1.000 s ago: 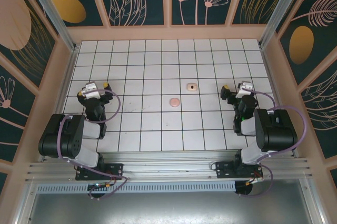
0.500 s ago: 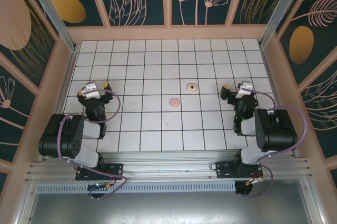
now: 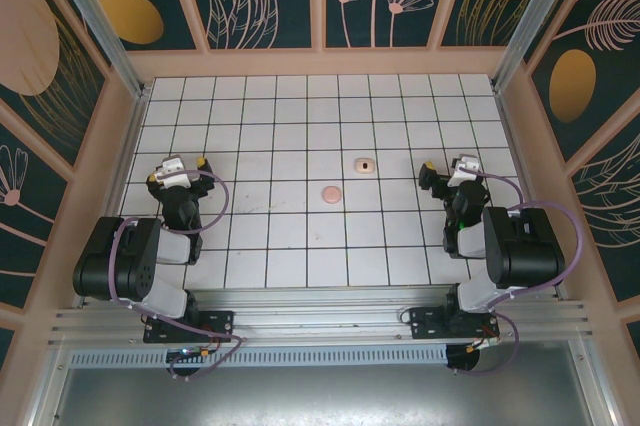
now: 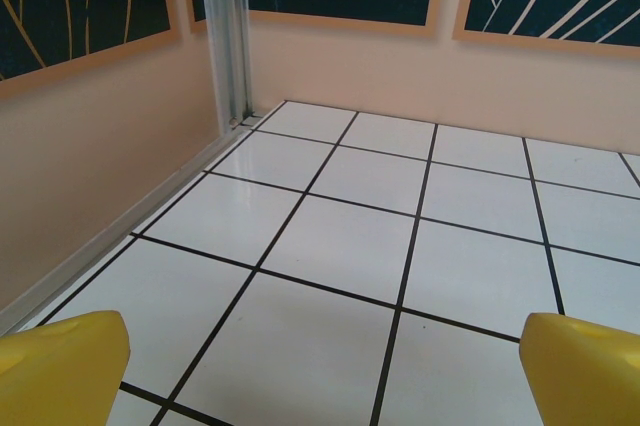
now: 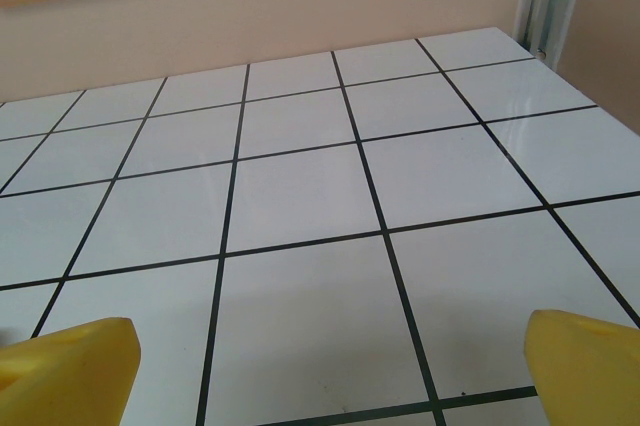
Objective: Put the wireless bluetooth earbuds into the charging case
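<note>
White-tiled desk, and the charging case [image 3: 365, 165] lies off to the left of the right end effector [image 3: 452, 174], far nearer it than the left end effector [image 3: 177, 169], both gaping wide and empty, earbuds too tiny to spot.

Left arm [image 3: 120, 261], right arm [image 3: 520, 246] folded low; all fingers [image 4: 60, 366] spread.
</note>
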`<action>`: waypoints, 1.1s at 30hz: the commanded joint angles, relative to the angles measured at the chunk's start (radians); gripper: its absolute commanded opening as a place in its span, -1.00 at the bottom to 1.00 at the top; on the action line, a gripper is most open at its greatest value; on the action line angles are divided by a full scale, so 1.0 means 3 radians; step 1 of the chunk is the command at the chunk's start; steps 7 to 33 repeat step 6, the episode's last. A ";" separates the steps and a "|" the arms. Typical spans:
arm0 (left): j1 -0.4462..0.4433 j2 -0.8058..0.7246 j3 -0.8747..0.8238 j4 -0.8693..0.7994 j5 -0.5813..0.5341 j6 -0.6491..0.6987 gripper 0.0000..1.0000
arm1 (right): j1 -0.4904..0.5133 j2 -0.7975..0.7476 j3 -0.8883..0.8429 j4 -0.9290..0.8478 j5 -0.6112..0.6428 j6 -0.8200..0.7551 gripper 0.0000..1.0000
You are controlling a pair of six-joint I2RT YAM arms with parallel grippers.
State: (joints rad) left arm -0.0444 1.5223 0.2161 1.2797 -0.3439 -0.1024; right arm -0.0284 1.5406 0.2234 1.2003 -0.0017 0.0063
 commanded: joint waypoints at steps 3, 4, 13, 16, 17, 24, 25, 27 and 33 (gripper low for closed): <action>0.0028 -0.0007 -0.0003 0.0112 0.0037 -0.0044 0.98 | -0.0008 -0.0003 0.0043 0.0136 -0.0010 0.0030 0.98; 0.0025 -0.0007 -0.0008 0.0120 0.0037 -0.0042 0.98 | -0.0013 -0.0002 0.0046 0.0135 -0.0010 0.0032 0.98; 0.0025 -0.0006 -0.0010 0.0125 0.0039 -0.0042 0.97 | -0.0015 -0.0012 0.0030 0.0153 0.0041 0.0065 0.98; 0.0025 -0.0006 -0.0010 0.0125 0.0039 -0.0042 0.97 | -0.0015 -0.0012 0.0030 0.0153 0.0041 0.0065 0.98; 0.0025 -0.0006 -0.0010 0.0125 0.0039 -0.0042 0.97 | -0.0015 -0.0012 0.0030 0.0153 0.0041 0.0065 0.98; 0.0025 -0.0006 -0.0010 0.0125 0.0039 -0.0042 0.97 | -0.0015 -0.0012 0.0030 0.0153 0.0041 0.0065 0.98; 0.0025 -0.0006 -0.0010 0.0125 0.0039 -0.0042 0.97 | -0.0015 -0.0012 0.0030 0.0153 0.0041 0.0065 0.98; 0.0025 -0.0006 -0.0010 0.0125 0.0039 -0.0042 0.97 | -0.0015 -0.0012 0.0030 0.0153 0.0041 0.0065 0.98; 0.0025 -0.0006 -0.0010 0.0125 0.0039 -0.0042 0.97 | -0.0015 -0.0012 0.0030 0.0153 0.0041 0.0065 0.98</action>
